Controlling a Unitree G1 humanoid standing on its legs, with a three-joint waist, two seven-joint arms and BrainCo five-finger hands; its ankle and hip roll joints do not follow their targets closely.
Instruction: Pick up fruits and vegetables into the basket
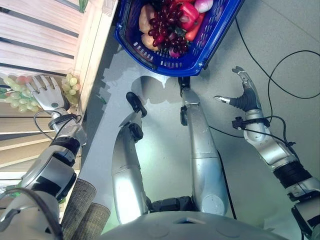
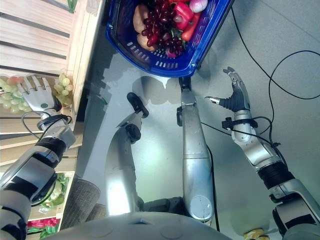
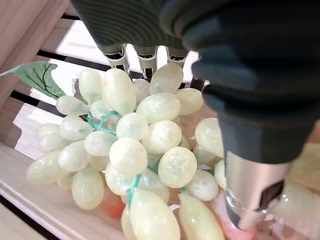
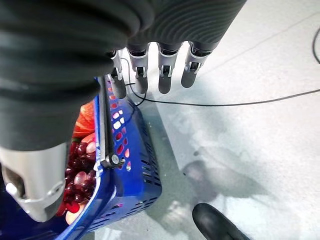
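Observation:
A bunch of pale green grapes (image 3: 135, 155) lies on the slatted wooden shelf (image 1: 45, 25) at my left. My left hand (image 1: 46, 94) hovers over the bunch with straight, spread fingers, holding nothing. On the floor ahead stands the blue basket (image 1: 150, 56), holding dark red grapes (image 1: 165, 22), a red pepper and other produce. To the basket's right my right hand (image 1: 245, 97) hangs over the grey floor, open and empty, with the basket's rim (image 4: 107, 125) just beside it in the right wrist view.
The shelf's pale wooden side board (image 1: 92, 45) runs between the grapes and the basket. A lower shelf holds more green and red produce (image 2: 47, 222). A green leaf (image 3: 37, 75) lies beside the grapes.

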